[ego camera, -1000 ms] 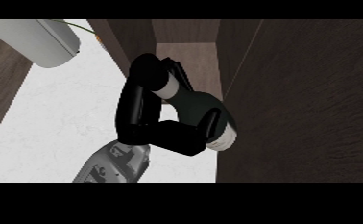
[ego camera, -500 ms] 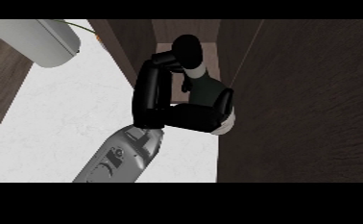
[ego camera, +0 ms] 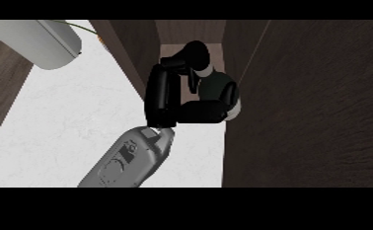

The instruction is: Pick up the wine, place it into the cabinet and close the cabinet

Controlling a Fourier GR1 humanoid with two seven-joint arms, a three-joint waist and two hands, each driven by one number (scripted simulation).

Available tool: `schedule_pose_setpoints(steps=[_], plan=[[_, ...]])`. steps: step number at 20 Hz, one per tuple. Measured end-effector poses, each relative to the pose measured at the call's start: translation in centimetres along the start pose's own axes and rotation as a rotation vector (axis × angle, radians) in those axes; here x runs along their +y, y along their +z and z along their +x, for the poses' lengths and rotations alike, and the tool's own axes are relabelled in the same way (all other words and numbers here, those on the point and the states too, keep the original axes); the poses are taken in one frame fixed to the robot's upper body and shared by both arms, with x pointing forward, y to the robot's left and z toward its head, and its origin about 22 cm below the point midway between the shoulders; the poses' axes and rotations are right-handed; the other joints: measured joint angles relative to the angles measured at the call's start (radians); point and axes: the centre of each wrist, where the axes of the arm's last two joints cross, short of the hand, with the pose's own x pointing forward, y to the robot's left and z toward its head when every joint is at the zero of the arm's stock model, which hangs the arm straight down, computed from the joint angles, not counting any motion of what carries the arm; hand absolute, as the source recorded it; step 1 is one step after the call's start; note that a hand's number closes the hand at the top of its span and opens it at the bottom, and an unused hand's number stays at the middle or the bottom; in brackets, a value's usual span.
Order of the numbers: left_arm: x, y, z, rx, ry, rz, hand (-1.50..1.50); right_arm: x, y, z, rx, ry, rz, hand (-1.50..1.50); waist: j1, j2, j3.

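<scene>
A single grey forearm rises from the lower edge over the white table point(ego camera: 65, 125); which arm it is cannot be told. Its black hand point(ego camera: 178, 98) curls around the dark wine bottle point(ego camera: 218, 88), hiding part of it, at the cabinet point(ego camera: 306, 105) opening between brown walls. A pale grey object point(ego camera: 40, 41) is cropped upper left.

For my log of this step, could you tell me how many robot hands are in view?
1: a single hand at the view's middle, curled round the wine bottle at the cabinet's opening. Which hand it is I cannot tell; the other is out of view.
</scene>
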Motion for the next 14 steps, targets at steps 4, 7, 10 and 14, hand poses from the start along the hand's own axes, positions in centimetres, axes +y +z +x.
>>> schedule_pose_setpoints(steps=[4,7,10,14], plan=[[1.0,0.1,-1.8,0.003,-0.010,0.017,1.50,-0.1,-0.1,-0.2,0.002,-0.005,-0.004,-1.50,0.001,0.000,0.000],[1.3,0.6,-3.3,0.002,-0.045,0.019,1.50,-0.2,0.0,-0.4,0.001,-0.002,-0.007,-1.50,0.001,0.000,0.000],[1.9,1.0,-5.0,0.006,-0.089,0.024,1.50,-0.1,-0.1,-0.4,-0.004,-0.006,0.002,-1.50,0.000,0.000,0.000],[1.8,0.4,-5.8,-0.004,-0.128,0.029,1.50,-0.5,0.1,-0.5,0.001,0.005,-0.005,-1.50,-0.001,0.000,0.000]])
